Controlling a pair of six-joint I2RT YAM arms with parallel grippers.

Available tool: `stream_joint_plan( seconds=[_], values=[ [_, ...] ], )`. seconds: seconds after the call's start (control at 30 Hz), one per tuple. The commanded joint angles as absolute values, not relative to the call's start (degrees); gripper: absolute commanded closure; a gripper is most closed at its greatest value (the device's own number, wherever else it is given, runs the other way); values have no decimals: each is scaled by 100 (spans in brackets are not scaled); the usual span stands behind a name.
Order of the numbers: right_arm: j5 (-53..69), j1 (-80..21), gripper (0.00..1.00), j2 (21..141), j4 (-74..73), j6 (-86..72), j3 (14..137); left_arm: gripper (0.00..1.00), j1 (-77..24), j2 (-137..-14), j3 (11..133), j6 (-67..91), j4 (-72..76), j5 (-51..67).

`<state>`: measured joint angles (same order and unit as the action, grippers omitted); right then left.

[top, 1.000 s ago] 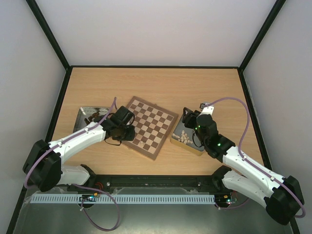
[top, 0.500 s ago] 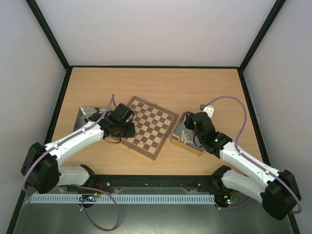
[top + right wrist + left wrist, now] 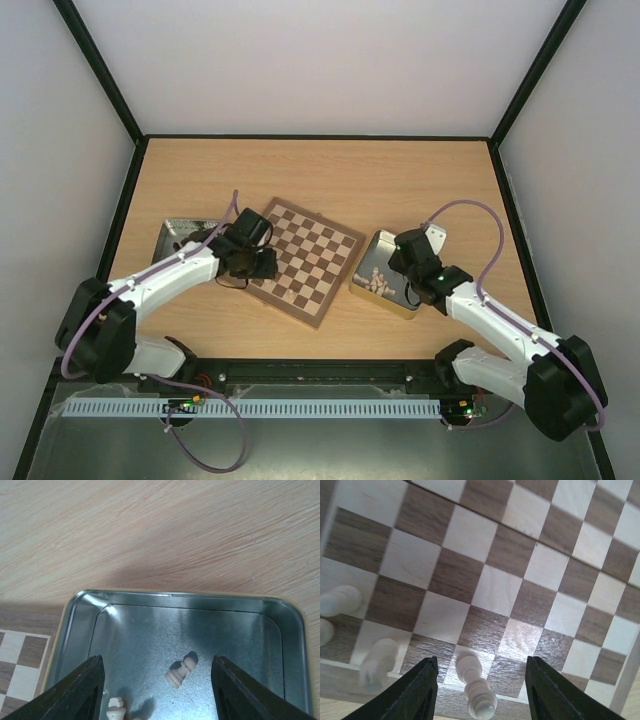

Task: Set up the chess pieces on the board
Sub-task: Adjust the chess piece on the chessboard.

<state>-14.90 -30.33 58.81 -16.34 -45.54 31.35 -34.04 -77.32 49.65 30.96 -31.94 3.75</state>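
The board (image 3: 312, 258) lies tilted at the table's middle. My left gripper (image 3: 258, 264) hovers over its left corner, open. In the left wrist view a pale cream piece (image 3: 475, 685) stands on a pale square at the board's (image 3: 540, 570) edge, between the open jaws (image 3: 479, 695) and touching neither. More pale pieces (image 3: 377, 663) stand to its left. My right gripper (image 3: 397, 262) is open and empty over the gold tin (image 3: 362, 290). In the right wrist view (image 3: 157, 695) a pale pawn (image 3: 181, 671) lies on the tin's floor (image 3: 150, 630), with another piece (image 3: 116, 709) at the lower left.
A silver tray (image 3: 172, 232) with dark pieces lies left of the board, partly under my left arm. Black frame rails border the table. Bare wooden tabletop (image 3: 330, 175) stretches behind the board.
My right gripper has shifted right and nearer over the tin, and the arm has swung in. My left gripper stays over the board's left corner, barely moved.
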Motion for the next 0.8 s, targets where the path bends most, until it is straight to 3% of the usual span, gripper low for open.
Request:
stream_joint_plan(
  seconds=[0.0, 0.4, 0.67, 0.77],
  values=[
    [-1494, -2997, 43, 6046, -1673, -4664, 3285, 51, -3399, -8002, 4855, 2815, -3068, 862],
    [-1494, -2997, 43, 6097, -1574, -4646, 3255, 61, -3399, -8321, 4687, 2693, -2961, 1206],
    [-1477, -2997, 43, 6053, -1547, -4667, 3179, 63, -3402, -8295, 4611, 2678, -2971, 1368],
    [-1496, -2992, 43, 6040, -1559, -4667, 3171, 60, -3403, -8263, 4643, 2725, -3038, 1177]
  ],
)
